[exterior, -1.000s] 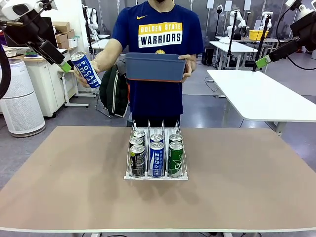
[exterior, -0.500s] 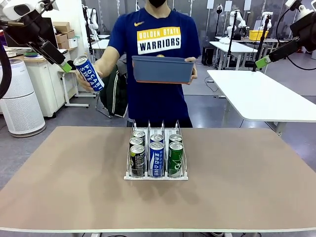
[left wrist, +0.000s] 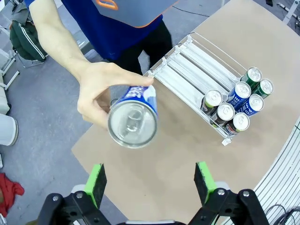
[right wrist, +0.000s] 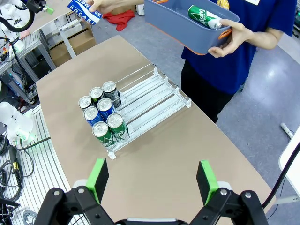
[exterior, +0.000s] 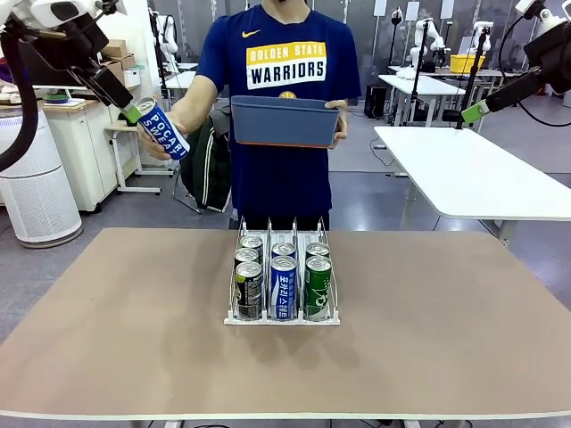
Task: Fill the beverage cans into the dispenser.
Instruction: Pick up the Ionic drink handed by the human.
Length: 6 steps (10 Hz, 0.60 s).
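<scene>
A workshop with white tables and cabinets lay behind a brown table (exterior: 107, 339), and a person in a blue shirt stood at its far edge. The rack (right wrist: 150, 101) sat midway between the left and right edges, running from near the far edge toward the centre. Seven cans stood packed at its near end: three black cans (exterior: 249, 290) in the left lane, two blue cans (exterior: 283, 287) in the middle lane and two green cans (exterior: 317, 287) in the right lane. The person's hand (left wrist: 96, 91) held a Pocari can (exterior: 163, 129) in the air beyond the far-left corner, tilted, its silver top turned toward the left end effector (left wrist: 149, 180). That end effector's jaws were spread wide. In the left wrist view the can's top lay ahead of the gap, clear of both green pads (left wrist: 96, 182). From the front, one pad sat just beside the can's rim, and whether they touched could not be told. The person's other hand (right wrist: 229, 37) held a bin (exterior: 284, 120) at chest height above the far edge, and one green can (right wrist: 204, 16) lay on its side in it. The right end effector (right wrist: 152, 180) hung high in the air off the far-right corner, jaws wide and empty.
</scene>
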{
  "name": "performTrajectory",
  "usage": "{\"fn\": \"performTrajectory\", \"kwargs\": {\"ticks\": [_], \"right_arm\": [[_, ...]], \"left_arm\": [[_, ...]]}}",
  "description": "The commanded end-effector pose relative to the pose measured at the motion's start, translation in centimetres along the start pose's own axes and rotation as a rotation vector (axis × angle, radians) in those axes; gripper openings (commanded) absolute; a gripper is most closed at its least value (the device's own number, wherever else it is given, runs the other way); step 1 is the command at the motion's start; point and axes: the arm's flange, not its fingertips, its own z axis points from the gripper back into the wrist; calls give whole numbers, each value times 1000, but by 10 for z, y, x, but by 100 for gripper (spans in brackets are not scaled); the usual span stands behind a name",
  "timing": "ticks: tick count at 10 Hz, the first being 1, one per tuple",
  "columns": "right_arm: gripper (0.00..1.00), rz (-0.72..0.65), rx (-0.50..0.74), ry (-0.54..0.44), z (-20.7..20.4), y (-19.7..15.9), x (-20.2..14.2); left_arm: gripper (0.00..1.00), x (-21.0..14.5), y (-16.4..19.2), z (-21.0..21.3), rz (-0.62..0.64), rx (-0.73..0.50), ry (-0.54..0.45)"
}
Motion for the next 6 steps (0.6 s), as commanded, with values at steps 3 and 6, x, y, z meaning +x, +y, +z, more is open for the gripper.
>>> {"fn": "performTrajectory", "kwargs": {"ticks": [3, 6], "right_arm": [[100, 17, 29, -18, -2, -1, -1], [100, 17, 29, -18, -2, -1, -1]], "left_arm": [[100, 10, 18, -26, 23, -7, -56], [100, 19, 20, -43, -3, -28, -78]]}}
